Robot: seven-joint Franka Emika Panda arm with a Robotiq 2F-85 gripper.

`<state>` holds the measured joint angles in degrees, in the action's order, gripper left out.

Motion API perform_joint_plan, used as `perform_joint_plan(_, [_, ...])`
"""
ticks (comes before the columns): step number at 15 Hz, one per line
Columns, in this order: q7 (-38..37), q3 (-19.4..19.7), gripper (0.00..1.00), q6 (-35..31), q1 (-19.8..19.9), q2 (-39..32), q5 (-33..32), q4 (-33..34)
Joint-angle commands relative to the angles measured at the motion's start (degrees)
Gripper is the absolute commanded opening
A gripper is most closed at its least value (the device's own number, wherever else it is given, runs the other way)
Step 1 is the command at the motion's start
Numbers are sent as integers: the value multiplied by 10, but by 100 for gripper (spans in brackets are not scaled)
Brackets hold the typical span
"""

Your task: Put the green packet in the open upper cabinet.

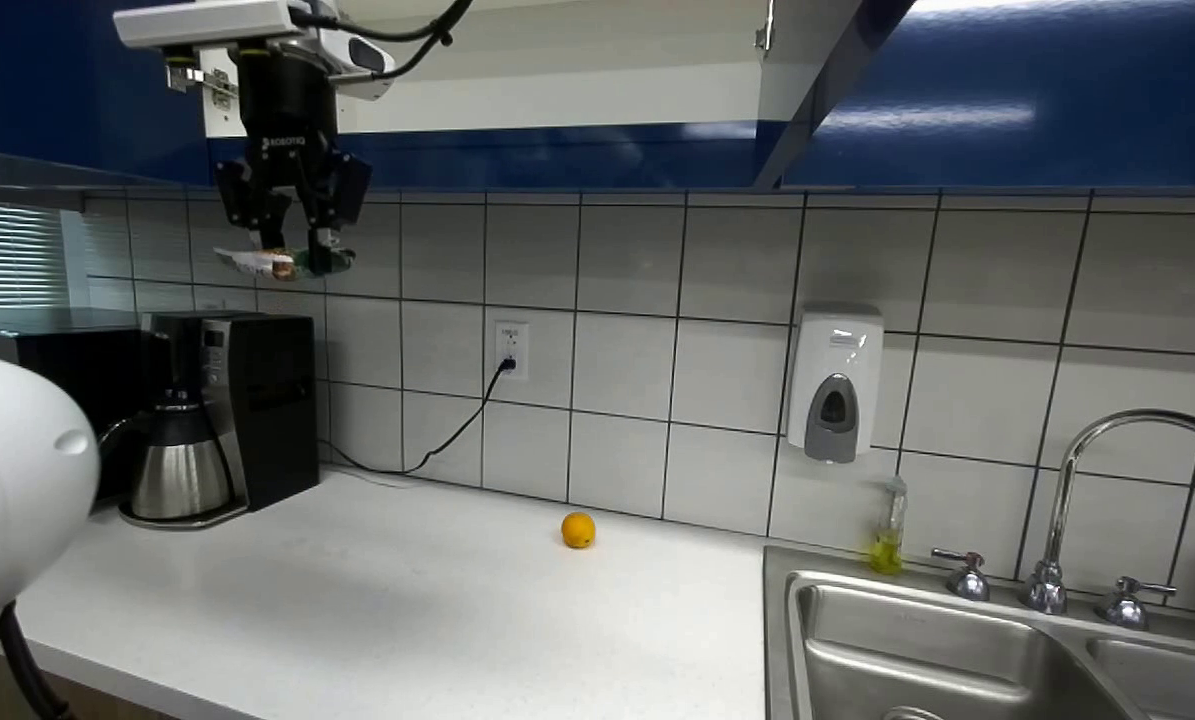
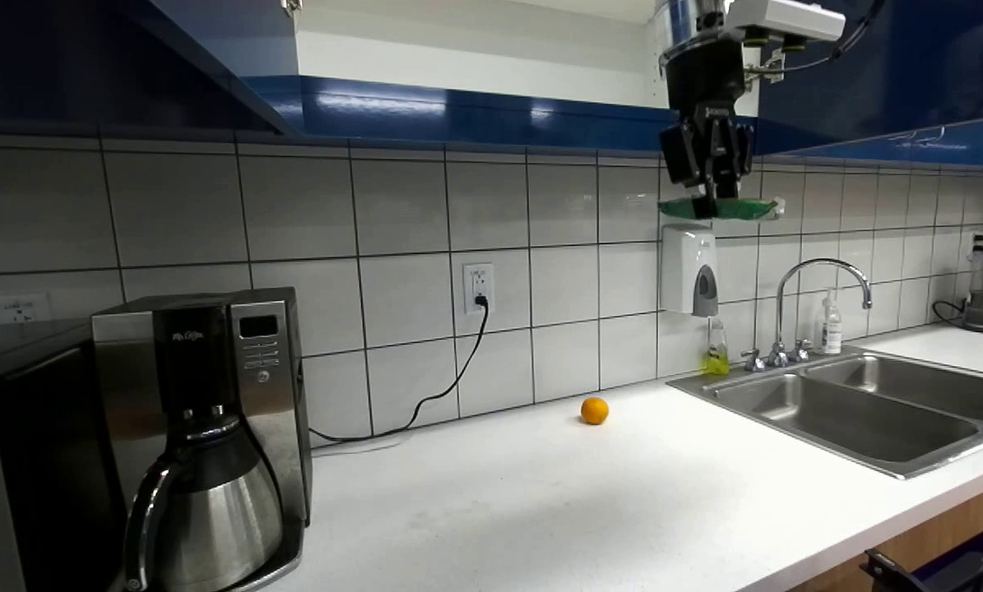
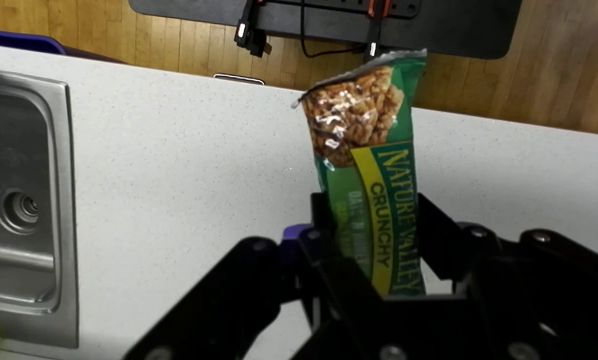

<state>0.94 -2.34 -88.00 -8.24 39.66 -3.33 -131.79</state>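
Note:
The green packet, a flat green bar wrapper with a yellow stripe, shows in the wrist view and in both exterior views. My gripper is shut on its sides and holds it roughly level, well above the counter. The packet's rear end is hidden by the gripper. The gripper shows in both exterior views, pointing down. The open upper cabinet has a white interior and a blue lower edge. The packet appears lower than that edge in both exterior views; their depth gap is unclear.
Open cabinet doors flank the cabinet opening. An orange ball sits on the white counter. A coffee maker, soap dispenser, faucet and steel sink stand around.

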Motion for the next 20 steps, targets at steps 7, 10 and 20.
perform_joint_plan(7, [6,-5,18,62,20,-14,-1,168])
perform_joint_plan(10, [3,-7,18,60,23,-22,0,210])
perform_joint_plan(20, [-9,-12,18,53,26,-84,5,332])
